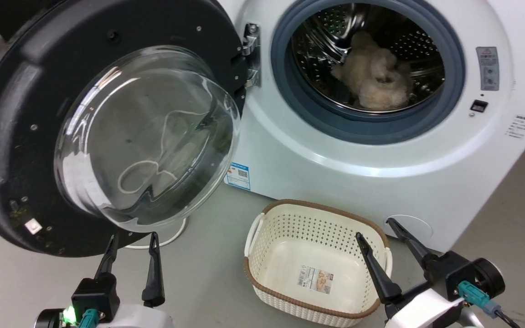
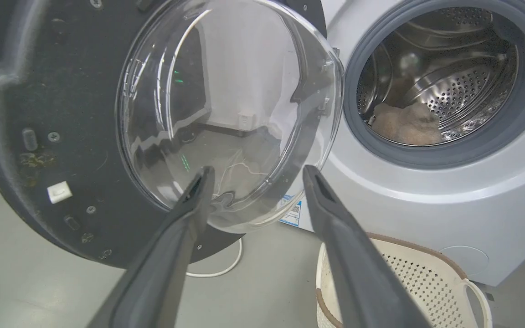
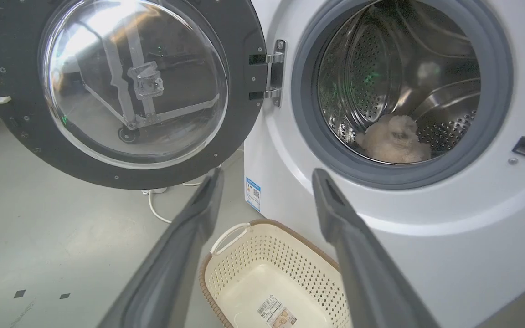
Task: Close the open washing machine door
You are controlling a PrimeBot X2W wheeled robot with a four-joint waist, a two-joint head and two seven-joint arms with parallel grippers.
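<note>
The washing machine door (image 1: 16, 136) stands swung wide open to the left of the washing machine (image 1: 335, 168), its black rim hinged at the drum mouth's left side and its clear glass bowl bulging toward me. A cream fluffy cloth (image 1: 376, 77) lies in the steel drum. My left gripper (image 1: 132, 239) is open just below the door's lower edge; in the left wrist view its fingers (image 2: 189, 214) point at the door (image 2: 39, 114) glass. My right gripper (image 1: 378, 230) is open low at the right, over the basket's right end. The right wrist view shows the door (image 3: 244, 91) and machine (image 3: 426, 237).
A cream perforated basket (image 1: 262, 237) with a brown rim sits on the grey floor right in front of the machine, between my two grippers. A white cable (image 1: 171, 237) curls on the floor under the door. Bare floor lies to the left.
</note>
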